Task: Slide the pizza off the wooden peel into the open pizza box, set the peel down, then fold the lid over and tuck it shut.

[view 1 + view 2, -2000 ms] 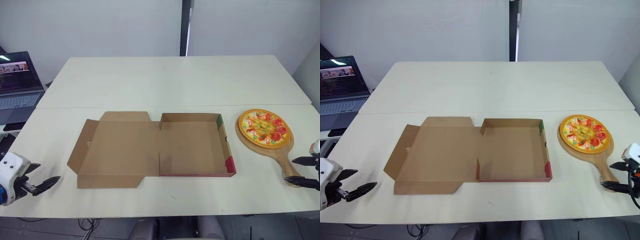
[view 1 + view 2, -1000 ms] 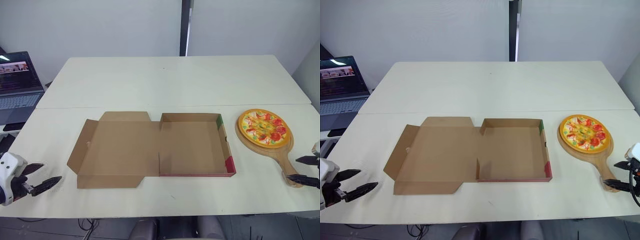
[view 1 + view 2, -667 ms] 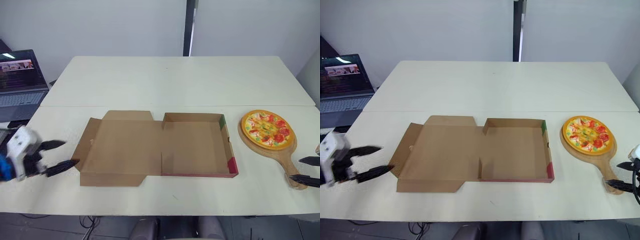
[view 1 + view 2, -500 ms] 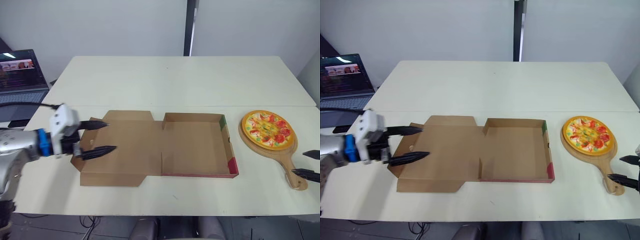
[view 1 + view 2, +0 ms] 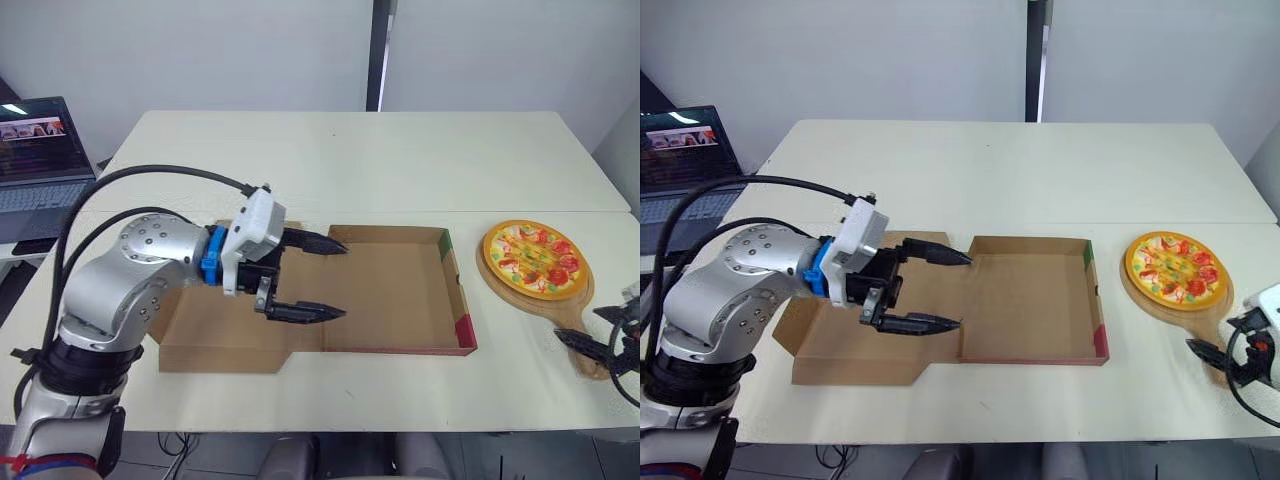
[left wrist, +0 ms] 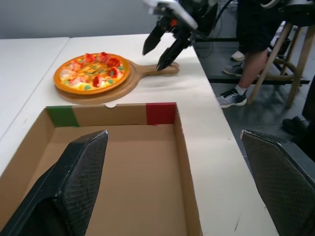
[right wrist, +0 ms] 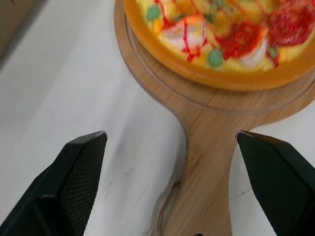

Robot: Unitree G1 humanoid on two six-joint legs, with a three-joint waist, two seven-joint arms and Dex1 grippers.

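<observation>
The pizza box point(image 5: 461, 300) sits mid-table point(image 5: 340, 160), its lid point(image 5: 200, 335) lying flat at the tray's 9 o'clock. At its 3 o'clock lies the peel point(image 5: 572, 320), carrying the pizza point(image 5: 532, 256), handle toward 5 o'clock. A laptop point(image 5: 35, 160) stands at 10 o'clock.

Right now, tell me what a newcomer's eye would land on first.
The open left gripper hangs over the brown box in the middle of the table. At the table's right edge the bright pizza sits on its peel, with the open right gripper at the peel's near end.
</observation>
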